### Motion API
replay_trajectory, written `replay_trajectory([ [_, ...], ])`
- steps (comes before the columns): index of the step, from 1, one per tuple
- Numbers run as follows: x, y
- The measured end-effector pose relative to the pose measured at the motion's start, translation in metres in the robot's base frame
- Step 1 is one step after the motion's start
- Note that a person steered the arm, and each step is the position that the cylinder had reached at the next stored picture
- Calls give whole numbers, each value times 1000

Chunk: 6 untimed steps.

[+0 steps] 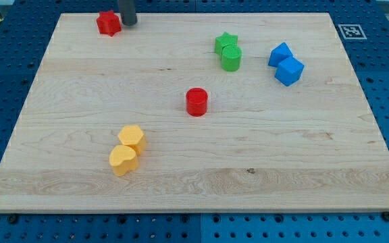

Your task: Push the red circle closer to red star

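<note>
**Camera view: tip parked by the red star, red circle sits mid-bench**

No jaws on this rig, so nothing opens, closes or holds. You only have the rod. My tip [128,22] is at the view's top left, just to the right of the red star [109,23]. Whether it touches the star I can't tell; the gap is too fine to read.

Red circle [196,102] stands alone near the bench [302,169] centre, well apart from the star, down and to the view's right of it. Path between them looks clear of other blocks.

Further out: green star [225,42] with green cylinder [231,58] touching it, upper right of centre. Two blue blocks [286,64] touching each other further right. Two yellow blocks [127,150], touching, lower left of the circle; shape looks heart-like, not certain.

Handling, my judgement: the circle is a small rigid block, probably light, should slide easily on smooth wood. Round side wall, so an off-centre contact will likely let it roll off the rod and veer. You can't grip it; you push it.

- Contact point: the circle's lower-right side, opposite the star.
- You need to route the tip around the circle first, not through it.
- Push line: up and left, straight at the star.
- Risk: nudging the star when leaving the current spot.
</note>
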State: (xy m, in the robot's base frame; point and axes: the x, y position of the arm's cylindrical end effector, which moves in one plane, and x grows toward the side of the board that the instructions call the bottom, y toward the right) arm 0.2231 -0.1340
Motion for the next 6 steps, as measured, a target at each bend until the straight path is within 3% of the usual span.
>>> replay_trajectory([
  [6, 193, 186],
])
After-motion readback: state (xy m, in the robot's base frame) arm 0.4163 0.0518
